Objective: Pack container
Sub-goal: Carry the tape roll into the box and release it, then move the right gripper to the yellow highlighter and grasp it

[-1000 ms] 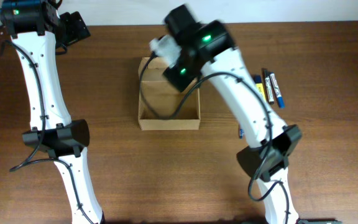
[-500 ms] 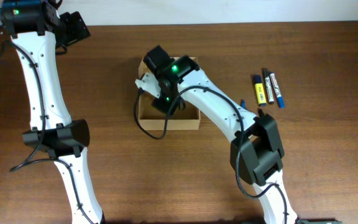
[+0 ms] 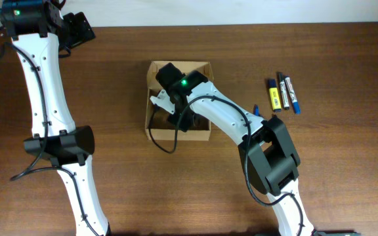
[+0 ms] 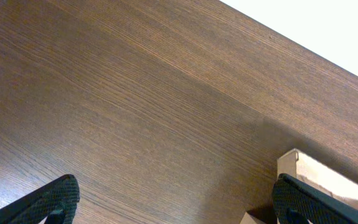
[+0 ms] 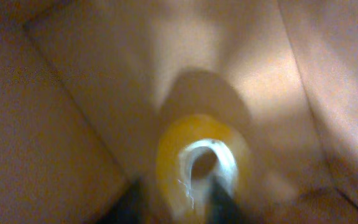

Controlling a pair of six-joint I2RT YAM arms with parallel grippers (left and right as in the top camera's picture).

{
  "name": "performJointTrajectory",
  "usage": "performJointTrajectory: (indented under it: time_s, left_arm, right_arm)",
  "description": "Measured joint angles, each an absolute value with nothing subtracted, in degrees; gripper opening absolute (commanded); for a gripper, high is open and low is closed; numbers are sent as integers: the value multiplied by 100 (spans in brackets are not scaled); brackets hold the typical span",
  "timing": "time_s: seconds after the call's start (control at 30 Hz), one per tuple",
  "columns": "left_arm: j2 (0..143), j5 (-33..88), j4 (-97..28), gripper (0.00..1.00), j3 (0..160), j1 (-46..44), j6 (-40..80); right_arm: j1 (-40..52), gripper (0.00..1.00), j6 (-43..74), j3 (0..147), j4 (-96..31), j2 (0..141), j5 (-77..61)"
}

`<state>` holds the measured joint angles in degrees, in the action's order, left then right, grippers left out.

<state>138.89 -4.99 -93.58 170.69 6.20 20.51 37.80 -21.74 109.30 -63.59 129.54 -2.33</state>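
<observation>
On your table (image 3: 320,170) the container (image 3: 195,134) sits open-topped and near square, with no clear long axis. Your right gripper (image 3: 161,100) is inside it, a blurred yellow item (image 5: 197,162) between its fingers; you cannot tell the grip. Your left gripper (image 4: 173,205) is spread, well apart.

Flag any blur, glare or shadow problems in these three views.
Overhead: sharp, evenly lit, soft arm shadows on the table, container partly covered by the right arm. Left wrist: grain crisp, top right corner blown out white, shadow beside the container's corner. Right wrist: heavily blurred, dim inside the container; only a yellow object with a white highlight reads.
</observation>
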Motion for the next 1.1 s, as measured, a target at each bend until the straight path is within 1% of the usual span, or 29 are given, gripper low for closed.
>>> performJointTrajectory:
  time_s: [0.1, 0.2, 0.3, 0.33, 0.47, 0.53, 0.63, 0.77, 0.87, 1.1]
  left_arm:
    - [13889, -502, -9358, 100, 17069, 620, 2051]
    - [13889, -502, -9358, 100, 17069, 620, 2053]
    - [13889, -499, -9358, 100, 17069, 620, 2053]
    - [13889, -499, -9358, 100, 17069, 620, 2051]
    - [13889, -502, -9358, 100, 17069, 620, 2053]
    - [13889, -499, -9358, 100, 17069, 620, 2053]
    - [13889, -499, -9358, 100, 17069, 620, 2051]
    - [13889, -502, -9358, 100, 17069, 620, 2051]
    - [13889, -502, -9358, 100, 17069, 620, 2053]
    - [13889, -502, -9358, 100, 17069, 620, 2051]
  right_arm:
    - [3780, 51, -2032, 11384, -6716, 12951, -84]
    - [3780, 48, -1811, 12086, -7096, 12908, 102]
    - [3767, 48, -1592, 12704, -7290, 12707, 366]
    - [3754, 47, -1518, 12860, -7341, 12608, 443]
    - [3487, 47, -1146, 13216, -7389, 11950, 716]
    - [3129, 47, -923, 13270, -7430, 11686, 773]
    - [2283, 47, -596, 13325, -7509, 11456, 790]
    - [974, 47, -296, 13181, -7572, 11524, 532]
    - [287, 47, -93, 12879, -7496, 11764, 329]
    - [-320, 47, 204, 12199, -7321, 12623, 73]
